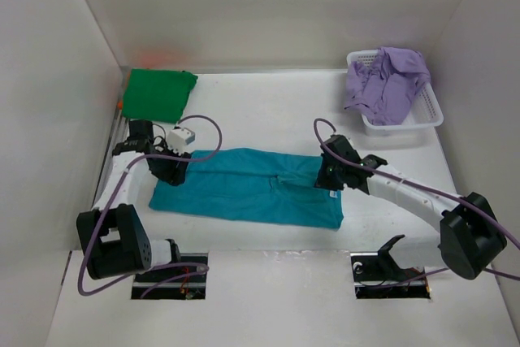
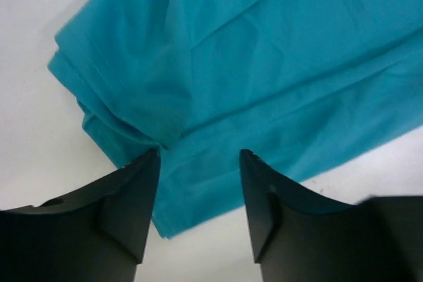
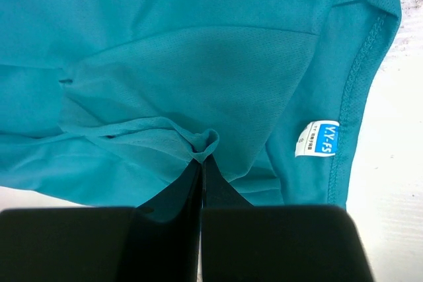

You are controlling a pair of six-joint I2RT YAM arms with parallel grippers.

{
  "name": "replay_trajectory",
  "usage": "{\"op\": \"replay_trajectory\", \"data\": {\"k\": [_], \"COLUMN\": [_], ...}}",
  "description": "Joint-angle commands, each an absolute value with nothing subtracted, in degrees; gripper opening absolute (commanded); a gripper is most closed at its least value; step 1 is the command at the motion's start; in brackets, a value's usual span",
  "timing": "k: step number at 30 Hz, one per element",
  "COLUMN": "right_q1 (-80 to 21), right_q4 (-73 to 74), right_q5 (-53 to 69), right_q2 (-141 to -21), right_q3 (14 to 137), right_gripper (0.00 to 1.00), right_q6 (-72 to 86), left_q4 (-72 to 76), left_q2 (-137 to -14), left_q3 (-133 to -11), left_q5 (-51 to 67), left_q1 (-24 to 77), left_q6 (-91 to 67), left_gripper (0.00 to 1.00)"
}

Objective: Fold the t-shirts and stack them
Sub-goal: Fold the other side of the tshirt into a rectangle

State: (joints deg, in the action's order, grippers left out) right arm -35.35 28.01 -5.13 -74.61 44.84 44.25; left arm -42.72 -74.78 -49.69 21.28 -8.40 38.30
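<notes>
- your left gripper (image 2: 199, 158) has its jaws apart over the teal shirt (image 2: 277, 64) and holds nothing. the right gripper (image 3: 201, 163) is clamped on a pinch of its cloth.
- the shirt lies in a long band on the table (image 1: 268, 111), between the arms.
- lay the right's pinched fold down flat before you let go.
- smooth the bunched left corner, or the next fold will likely go crooked.

Teal t-shirt (image 2: 277, 64), soft cloth in several overlapping layers, edges stacked at its left corner, lying on white table (image 2: 33, 137); left gripper (image 2: 199, 160) at the left end, its two dark fingers (image 2: 125, 209) standing apart, cloth under the gap, small pucker at the left fingertip.
</notes>
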Motion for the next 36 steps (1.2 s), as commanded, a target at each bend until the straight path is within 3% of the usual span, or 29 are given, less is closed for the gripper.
{"op": "replay_trajectory", "data": {"k": [1, 9, 18, 28, 32, 36], "right_q1": [-36.0, -36.0, -36.0, -35.6, -35.2, -33.5], "right_q4": [24.3, 23.0, 22.9, 23.1, 23.2, 23.9], "right_q5": [-6.0, -5.8, -5.7, -5.6, -5.9, -6.2], "right_q2": [-73.7, -73.4, -72.3, -72.1, -72.5, -72.8], "right_q3": [44.3, 43.1, 42.4, 42.2, 43.2, 45.0], "right_gripper": [0.00, 0.00, 0.00, 0.00, 0.00, 0.00], "right_q6": [45.4, 45.7, 45.8, 45.5, 44.7, 42.9], "left_q4": [-48.2, -44.0, -44.7, -39.2, -38.7, -36.0], "left_q2": [-72.9, -77.3, -81.1, -86.7, -87.7, -88.7], "left_q3": [-54.6, -56.8, -54.5, -55.6, -58.3, -63.1], "left_q5": [25.5, 20.6, 17.4, 15.2, 15.2, 14.4], "left_q1": [-10.8, -10.4, -8.0, -6.9, -7.2, -8.7], "left_q6": [39.2, 33.3, 31.9, 30.2, 30.1, 29.3], "left_gripper": [0.52, 0.54, 0.47, 0.08, 0.01, 0.00]}}
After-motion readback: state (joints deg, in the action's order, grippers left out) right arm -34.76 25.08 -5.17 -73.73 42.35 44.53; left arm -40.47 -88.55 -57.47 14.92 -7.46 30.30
